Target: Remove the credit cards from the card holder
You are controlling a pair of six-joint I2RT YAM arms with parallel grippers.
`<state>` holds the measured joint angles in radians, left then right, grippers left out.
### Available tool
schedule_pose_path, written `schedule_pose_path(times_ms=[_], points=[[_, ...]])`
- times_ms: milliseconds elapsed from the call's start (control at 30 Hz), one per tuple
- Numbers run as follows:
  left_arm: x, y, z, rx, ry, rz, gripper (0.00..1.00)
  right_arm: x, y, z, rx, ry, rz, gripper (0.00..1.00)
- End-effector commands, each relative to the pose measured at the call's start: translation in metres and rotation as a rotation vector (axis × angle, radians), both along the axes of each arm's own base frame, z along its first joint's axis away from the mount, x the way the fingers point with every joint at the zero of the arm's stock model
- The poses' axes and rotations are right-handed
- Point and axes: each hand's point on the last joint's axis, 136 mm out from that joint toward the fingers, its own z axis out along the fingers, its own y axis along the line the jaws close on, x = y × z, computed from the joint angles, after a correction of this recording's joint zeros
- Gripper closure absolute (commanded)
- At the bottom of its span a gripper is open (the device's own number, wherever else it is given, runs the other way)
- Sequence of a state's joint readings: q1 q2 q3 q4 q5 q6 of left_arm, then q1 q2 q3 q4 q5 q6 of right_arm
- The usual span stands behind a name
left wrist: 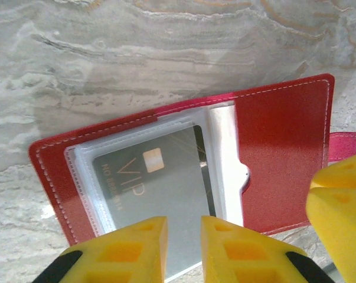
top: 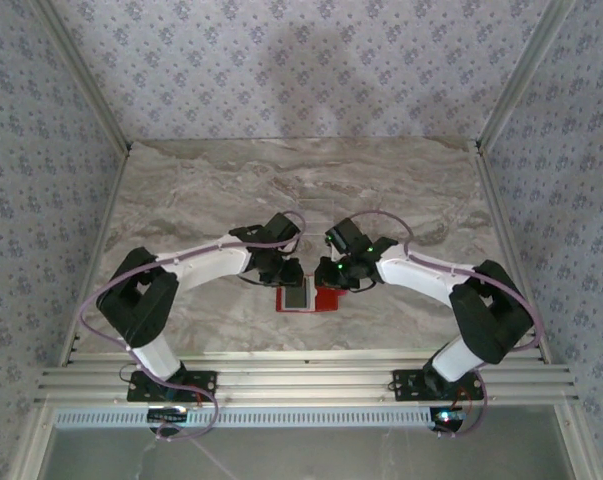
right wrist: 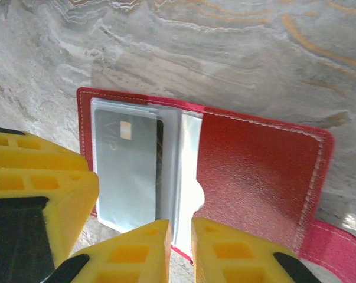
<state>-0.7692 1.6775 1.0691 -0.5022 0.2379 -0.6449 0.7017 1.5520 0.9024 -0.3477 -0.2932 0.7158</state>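
Observation:
The red card holder (top: 329, 298) lies open and flat on the marble table. Its clear window sleeve holds a dark credit card (left wrist: 160, 183) marked VIP, whose near edge sticks out past the holder's rim. My left gripper (left wrist: 183, 221) hovers over the far end of the card (right wrist: 127, 171), jaws a narrow gap apart with nothing pinched. My right gripper (right wrist: 181, 223) sits just beside it over the clear sleeve's open edge, its jaws also slightly apart. The holder's red flap (right wrist: 254, 177) and its tab (right wrist: 337, 253) lie to the right.
In the top view both arms bend inward and meet over the holder near the table's front middle. Aluminium rails (top: 301, 385) run along the near edge and patterned walls close in three sides. The right finger (left wrist: 337, 206) crowds close to the left gripper.

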Motion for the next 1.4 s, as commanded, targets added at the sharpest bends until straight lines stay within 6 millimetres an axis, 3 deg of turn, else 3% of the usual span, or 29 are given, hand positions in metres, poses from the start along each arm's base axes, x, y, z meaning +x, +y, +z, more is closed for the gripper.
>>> schedule_pose_path(times_ms=[0, 300, 800, 1367], points=[[-0.004, 0.018, 0.0, 0.024, 0.014, 0.019, 0.78, 0.006, 0.012, 0.005, 0.038, -0.001, 0.03, 0.82], [-0.005, 0.023, -0.012, -0.047, 0.073, 0.053, 0.85, 0.008, 0.015, 0.0, 0.032, 0.016, 0.031, 0.82], [-0.013, 0.035, -0.035, -0.015, 0.1, 0.08, 0.87, 0.007, 0.028, -0.011, 0.051, 0.052, 0.057, 0.8], [-0.015, 0.036, -0.038, -0.011, 0.109, 0.075, 0.87, 0.001, 0.046, -0.022, 0.065, 0.075, 0.086, 0.83]])
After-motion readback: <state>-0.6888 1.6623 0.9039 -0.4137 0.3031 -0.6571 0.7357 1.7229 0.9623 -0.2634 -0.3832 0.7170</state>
